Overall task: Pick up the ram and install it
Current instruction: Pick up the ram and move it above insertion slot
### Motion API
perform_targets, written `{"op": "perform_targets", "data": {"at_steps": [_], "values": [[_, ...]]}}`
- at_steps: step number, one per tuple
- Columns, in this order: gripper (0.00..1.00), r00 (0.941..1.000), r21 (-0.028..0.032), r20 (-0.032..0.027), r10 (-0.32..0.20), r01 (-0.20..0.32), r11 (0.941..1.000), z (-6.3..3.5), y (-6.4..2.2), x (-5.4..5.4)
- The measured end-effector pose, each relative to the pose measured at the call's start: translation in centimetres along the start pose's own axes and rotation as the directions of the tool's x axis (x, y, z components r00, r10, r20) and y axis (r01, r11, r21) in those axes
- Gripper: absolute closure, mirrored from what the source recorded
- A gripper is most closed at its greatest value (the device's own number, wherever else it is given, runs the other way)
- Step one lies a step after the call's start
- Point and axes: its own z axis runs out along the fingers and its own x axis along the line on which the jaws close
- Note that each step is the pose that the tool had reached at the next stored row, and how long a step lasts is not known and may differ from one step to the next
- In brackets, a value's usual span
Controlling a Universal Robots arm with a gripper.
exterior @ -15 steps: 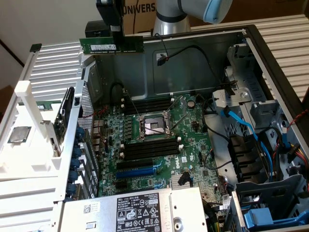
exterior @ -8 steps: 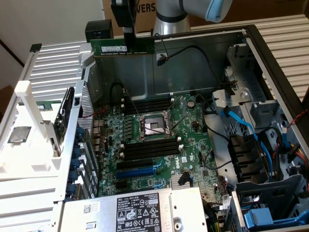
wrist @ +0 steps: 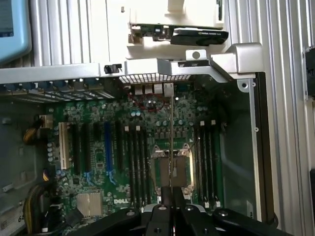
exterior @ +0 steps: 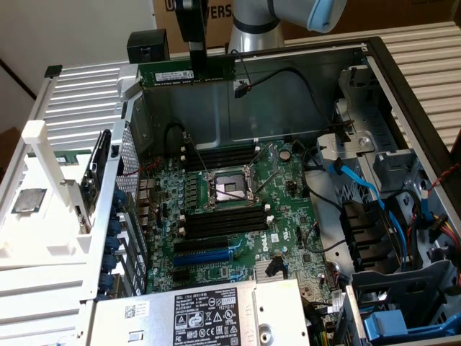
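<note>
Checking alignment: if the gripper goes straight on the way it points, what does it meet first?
Probably the square metal-framed processor socket: the long green ram stick in the gripper lines up over it, though depth is unclear.

The arm (exterior: pixel 252 25) hangs vertical, claw (exterior: pixel 197 63) clamped narrow.

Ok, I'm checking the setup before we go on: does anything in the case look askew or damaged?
Nothing stands out. The ram hangs roughly level in the jaws over the case, the slots are bare, and the cables lie clear of them, toward the exterior view's right.
</note>
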Motion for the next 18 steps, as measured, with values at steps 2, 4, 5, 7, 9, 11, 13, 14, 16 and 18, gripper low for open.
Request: {"op": "perform_targets", "data": {"at_steps": [2, 4, 5, 7, 9, 11, 13, 14, 16, 18], "values": [[0.88, 1.0, 0.0002, -0.0001, -0.004, 0.004, 1.0, 0.21, -0.31, 0.1], [0.88, 1.0, 0.0003, -0.0002, -0.007, 0.007, 1.0, 0.5, -0.64, 0.2], [0.88, 1.0, 0.0005, -0.0001, -0.009, 0.009, 1.0, 0.63, -0.77, 0.3], [0.88, 0.9999, 0.0013, -0.0003, -0.011, 0.011, 0.9999, 0.82, -1.02, 0.6], [0.88, 0.9999, 0.0021, 0.0, -0.012, 0.012, 0.9999, 1.02, -1.28, 1.0], [0.88, 0.9999, 0.0024, 0.0002, -0.013, 0.013, 0.9999, 1.29, -1.58, 1.3], [0.88, 0.9998, 0.0023, -0.0002, -0.018, 0.018, 0.9998, 1.62, -1.85, 1.3], [0.88, 0.9997, 0.0023, -0.0003, -0.023, 0.023, 0.9997, 1.8, -1.94, 1.4], [0.88, 0.999, 0.0023, -0.0006, -0.044, 0.044, 0.999, 2.15, -2.0, 1.4], [0.88, 0.997, 0.0024, -0.0013, -0.077, 0.077, 0.997, 2.47, -2.04, 1.4]]}}
